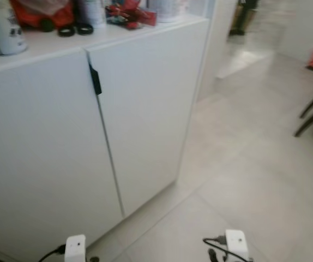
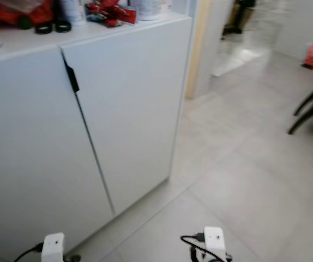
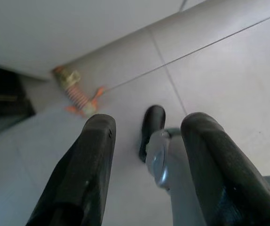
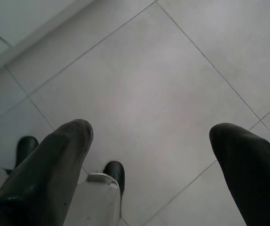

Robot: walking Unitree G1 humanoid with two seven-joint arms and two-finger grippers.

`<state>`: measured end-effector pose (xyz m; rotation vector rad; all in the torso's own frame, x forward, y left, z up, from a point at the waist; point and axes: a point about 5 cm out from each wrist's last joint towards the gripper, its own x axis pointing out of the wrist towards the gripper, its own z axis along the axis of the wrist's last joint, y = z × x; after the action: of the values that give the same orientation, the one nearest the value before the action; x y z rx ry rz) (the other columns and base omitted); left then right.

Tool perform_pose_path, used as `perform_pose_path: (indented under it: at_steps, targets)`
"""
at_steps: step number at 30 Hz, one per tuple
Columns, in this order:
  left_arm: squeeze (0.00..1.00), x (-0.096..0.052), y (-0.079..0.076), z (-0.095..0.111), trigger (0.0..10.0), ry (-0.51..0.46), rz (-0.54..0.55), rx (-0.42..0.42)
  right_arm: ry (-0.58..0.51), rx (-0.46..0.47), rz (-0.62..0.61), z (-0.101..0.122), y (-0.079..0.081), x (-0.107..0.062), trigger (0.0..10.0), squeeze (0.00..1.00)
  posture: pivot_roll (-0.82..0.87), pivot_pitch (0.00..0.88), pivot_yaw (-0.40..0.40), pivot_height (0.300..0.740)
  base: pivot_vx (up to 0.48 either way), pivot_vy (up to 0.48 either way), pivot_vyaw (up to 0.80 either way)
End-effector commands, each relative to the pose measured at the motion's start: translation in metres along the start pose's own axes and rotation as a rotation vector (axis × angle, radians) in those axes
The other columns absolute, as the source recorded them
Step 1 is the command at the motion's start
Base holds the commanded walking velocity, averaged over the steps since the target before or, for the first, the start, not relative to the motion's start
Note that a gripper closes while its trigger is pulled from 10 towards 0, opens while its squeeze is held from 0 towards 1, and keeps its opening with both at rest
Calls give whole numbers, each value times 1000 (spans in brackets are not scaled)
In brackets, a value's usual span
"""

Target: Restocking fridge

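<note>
Beside the white cabinet point(image 1: 145, 109), both my arms hung idle, nothing held.
Left gripper point(image 3: 146, 155) and right gripper point(image 4: 149, 155) had jaws spread over floor tiles point(image 2: 244, 180); no fridge showed; the door's black handle point(image 1: 95, 80) looked stiff, graspable.

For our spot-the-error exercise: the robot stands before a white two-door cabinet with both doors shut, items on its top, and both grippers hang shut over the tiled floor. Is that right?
Not quite. Both grippers hang open: the wrist views show the left gripper and right gripper with fingers spread, holding nothing. The rest holds: the white cabinet has both doors shut, items on top, over the tiled floor.
</note>
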<state>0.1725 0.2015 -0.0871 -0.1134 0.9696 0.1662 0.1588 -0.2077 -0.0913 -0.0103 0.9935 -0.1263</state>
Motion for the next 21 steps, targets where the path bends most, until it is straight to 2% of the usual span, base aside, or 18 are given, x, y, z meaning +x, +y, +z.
perform_pose_path:
  at_steps: [1,21]
  targets:
    - [0,-1,6,-4,10000,13,20,15,-4,4,10,3,5,1,10000,0,-116,0,-39,740,0,0,800]
    - [0,-1,1,-8,10000,24,8,17,-5,-5,11,3,4,1,10000,0,-121,0,-44,740,0,0,800]
